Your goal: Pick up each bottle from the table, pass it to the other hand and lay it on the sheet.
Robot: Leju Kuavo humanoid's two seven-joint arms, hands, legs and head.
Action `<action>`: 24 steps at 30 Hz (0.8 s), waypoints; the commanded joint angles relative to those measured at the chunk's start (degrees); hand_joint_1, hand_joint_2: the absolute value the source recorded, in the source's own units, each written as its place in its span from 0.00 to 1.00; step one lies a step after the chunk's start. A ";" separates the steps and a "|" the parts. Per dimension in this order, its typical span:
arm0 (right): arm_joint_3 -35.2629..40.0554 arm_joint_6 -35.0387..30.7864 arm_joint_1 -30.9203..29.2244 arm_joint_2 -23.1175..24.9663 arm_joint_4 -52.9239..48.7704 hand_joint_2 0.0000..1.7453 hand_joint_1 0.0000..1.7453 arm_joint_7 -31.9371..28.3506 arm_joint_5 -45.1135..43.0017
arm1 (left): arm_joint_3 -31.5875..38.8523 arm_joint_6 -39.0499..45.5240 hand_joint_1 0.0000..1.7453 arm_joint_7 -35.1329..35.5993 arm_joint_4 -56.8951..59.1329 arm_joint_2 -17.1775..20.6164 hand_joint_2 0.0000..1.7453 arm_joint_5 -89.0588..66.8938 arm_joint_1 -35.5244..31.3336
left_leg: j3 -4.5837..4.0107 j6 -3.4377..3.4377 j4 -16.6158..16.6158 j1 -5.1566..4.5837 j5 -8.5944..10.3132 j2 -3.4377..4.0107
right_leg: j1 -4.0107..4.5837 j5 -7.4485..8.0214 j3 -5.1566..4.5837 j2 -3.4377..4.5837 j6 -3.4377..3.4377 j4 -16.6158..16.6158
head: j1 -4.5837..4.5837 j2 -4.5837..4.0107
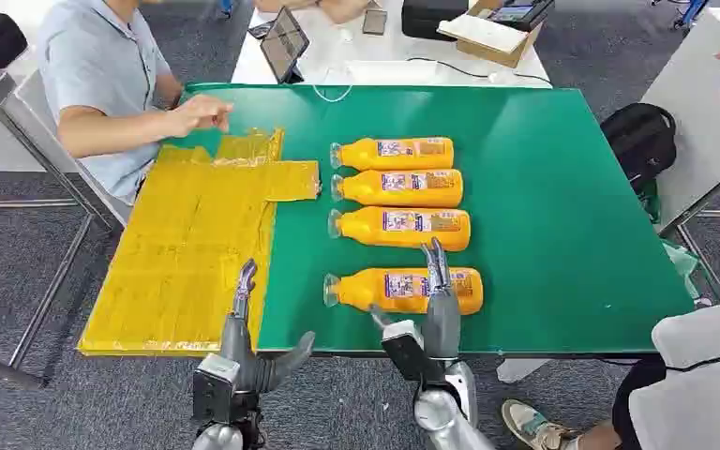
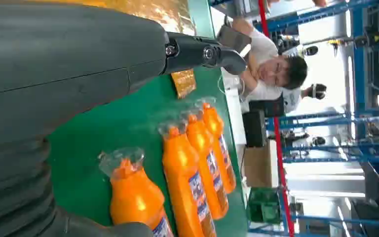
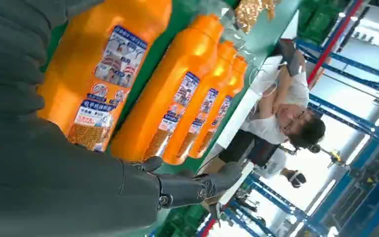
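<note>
Right now four orange bottles lie on their sides on the green table [image 1: 562,187], in a row from the near edge toward the far edge, caps pointing to the yellow sheet [image 1: 187,244]. The sheet covers the table's left edge and hangs over the near-left corner.

From the head view, the right hand [image 1: 439,300] reaches over the near edge, and its fingers [image 1: 434,262] lie across the nearest bottle [image 1: 403,290]. The fingers look stretched out, not wrapped round it. The right wrist view shows the bottle labels up close and the fingers [image 3: 192,185] spread beside them, but I cannot tell if they touch.

The left hand [image 1: 248,347] sits at the near edge by the sheet, wide open and holding nothing, one finger pointing up over the sheet. The left wrist view shows the clear caps of the bottles.

A person [image 1: 103,75] sits at the far-left corner, one hand raised just beyond the sheet. The head view also shows a tablet [image 1: 284,42] on a white table past the far edge.
</note>
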 commanded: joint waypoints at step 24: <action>-0.91 -0.40 -8.53 -5.40 15.37 1.00 0.00 10.86 23.20 | -0.46 -1.47 0.00 0.13 0.87 0.82 1.00 -0.79 -1.29 | 0.10 -0.06 -0.02 0.05 0.00 0.01 | 0.06 0.01 0.13 -0.03 -0.09 -0.05 | 0.00 0.00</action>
